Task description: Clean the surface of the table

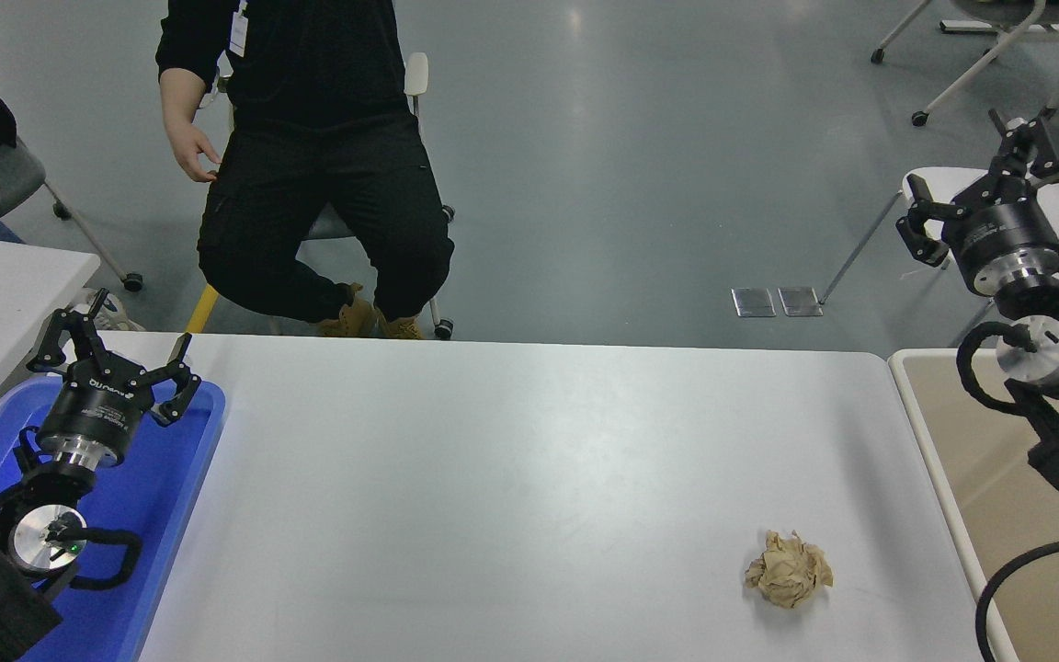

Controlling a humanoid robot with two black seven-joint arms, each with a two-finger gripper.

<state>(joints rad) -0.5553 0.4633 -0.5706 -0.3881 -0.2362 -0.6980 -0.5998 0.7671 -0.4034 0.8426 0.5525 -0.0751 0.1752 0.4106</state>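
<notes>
Crumpled brown paper ball (789,581) sits near the table surface (511,478) front-right corner, loads of open white around it. Right tool (984,179) spread open past the right edge; left tool (111,354) open over the blue tray (166,496).

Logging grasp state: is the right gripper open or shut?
Open: the right gripper has its fingers spread, holding nothing, raised beyond the table surface.
</notes>
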